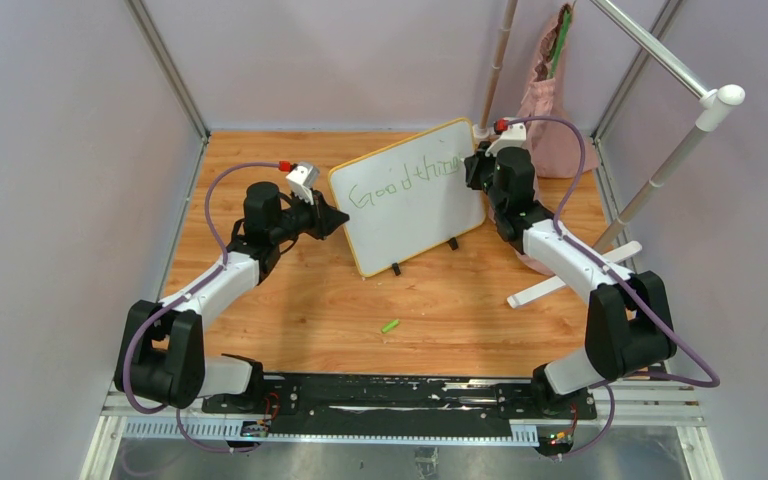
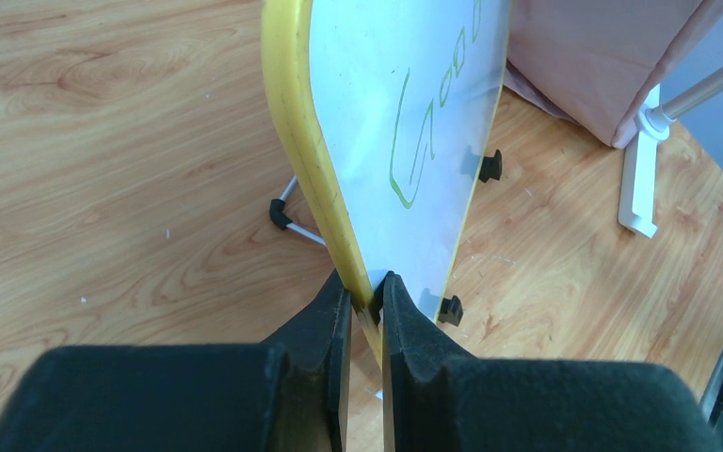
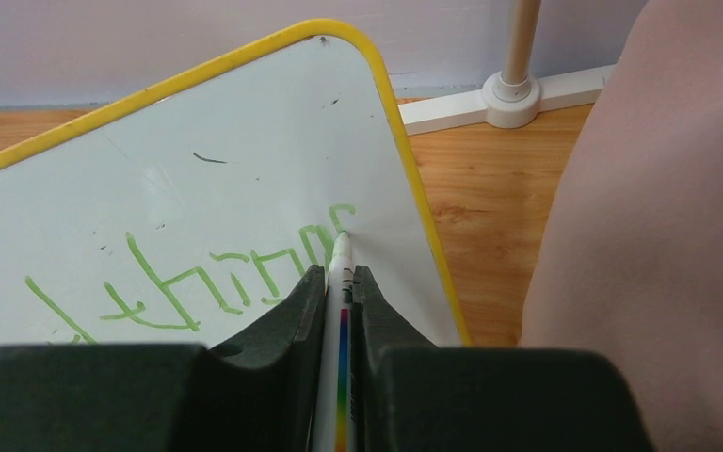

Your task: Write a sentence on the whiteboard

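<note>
The whiteboard (image 1: 410,195) stands upright on its two black feet (image 2: 450,309) in the far middle of the tabletop (image 1: 310,310). It is turned at an angle, with its left end nearer than its right. Green handwriting runs across its upper part and reads roughly "Good thin".

The left claw (image 2: 365,292) is pressed together on the board's yellow frame, pinching the left edge about halfway up. Behind that edge, a thin wire leg with a black tip (image 2: 287,212) rests on the wood.

The right claw (image 3: 339,278) pinches a white marker (image 3: 341,268). The marker's tip touches the board surface at the end of the green writing, close to the right frame.

A pink fabric bag (image 1: 550,100) hangs from a white pole rack (image 1: 700,120) at the far right. It sits just beside the right arm and fills the right side of the right wrist view. The rack's white base bar (image 1: 570,283) lies on the tabletop to the right of the board, passing under that arm. A small green cap (image 1: 390,326) lies alone on the wood, near of the board and well apart from both arms.
</note>
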Motion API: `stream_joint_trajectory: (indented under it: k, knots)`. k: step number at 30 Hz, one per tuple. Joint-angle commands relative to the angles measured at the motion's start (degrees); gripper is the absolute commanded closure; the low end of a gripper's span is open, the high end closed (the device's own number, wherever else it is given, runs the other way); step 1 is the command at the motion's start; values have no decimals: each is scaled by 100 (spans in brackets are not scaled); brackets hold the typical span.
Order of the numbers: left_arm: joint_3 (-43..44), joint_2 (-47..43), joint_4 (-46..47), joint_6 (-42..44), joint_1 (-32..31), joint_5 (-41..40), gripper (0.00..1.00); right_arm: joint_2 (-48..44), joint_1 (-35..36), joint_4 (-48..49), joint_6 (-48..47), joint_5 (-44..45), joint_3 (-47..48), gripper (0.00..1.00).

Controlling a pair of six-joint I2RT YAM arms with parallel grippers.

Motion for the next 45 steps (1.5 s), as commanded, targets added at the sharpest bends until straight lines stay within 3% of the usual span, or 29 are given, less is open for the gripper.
stream_joint_trajectory:
  k: [1, 45]
  knots:
    - [-55, -48, -117, 599, -37, -356, 100, -85, -65, -96, -10, 183, -27, 100]
    - [-57, -70, -134, 584, -65, -404, 100, -147, 92, -378, 146, -81, -29, 100]
